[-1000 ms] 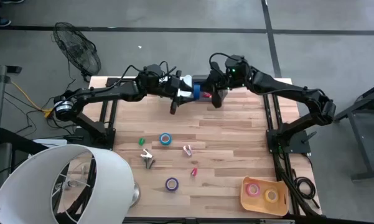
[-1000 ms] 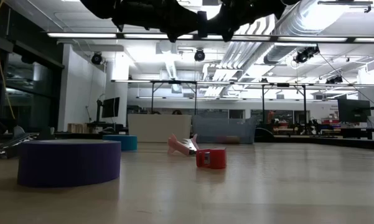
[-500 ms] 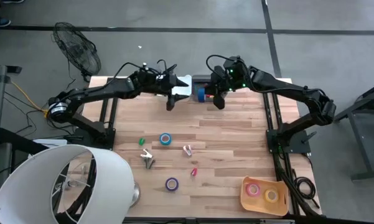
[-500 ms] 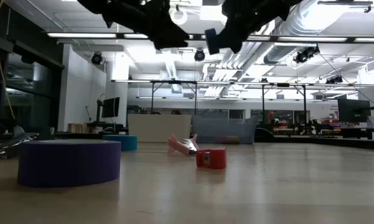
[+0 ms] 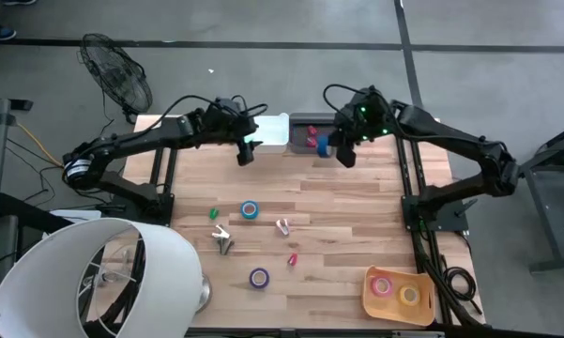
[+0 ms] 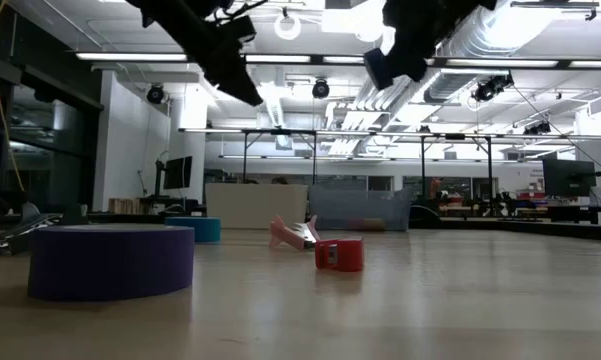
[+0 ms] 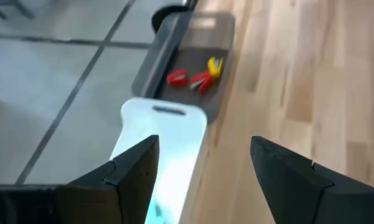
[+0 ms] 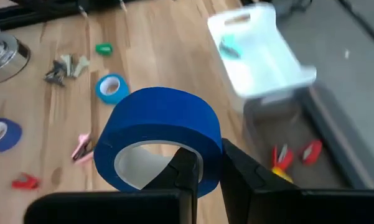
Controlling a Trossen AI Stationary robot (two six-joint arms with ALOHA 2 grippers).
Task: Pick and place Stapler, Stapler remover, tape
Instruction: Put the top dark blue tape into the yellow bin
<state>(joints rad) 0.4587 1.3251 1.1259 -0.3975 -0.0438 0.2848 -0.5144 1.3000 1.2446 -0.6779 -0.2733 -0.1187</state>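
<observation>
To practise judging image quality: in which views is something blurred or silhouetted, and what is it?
Right wrist view: the white tray is smeared, while the blue tape in the right gripper is sharp. Low view: both arms are black silhouettes against bright ceiling lights; the purple tape nearby looks soft. Left wrist view: everything is slightly soft.

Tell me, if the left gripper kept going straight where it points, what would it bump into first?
Most likely the white tray: the open left gripper points right at it, with the grey tray farther on. Depth is hard to judge.
</observation>
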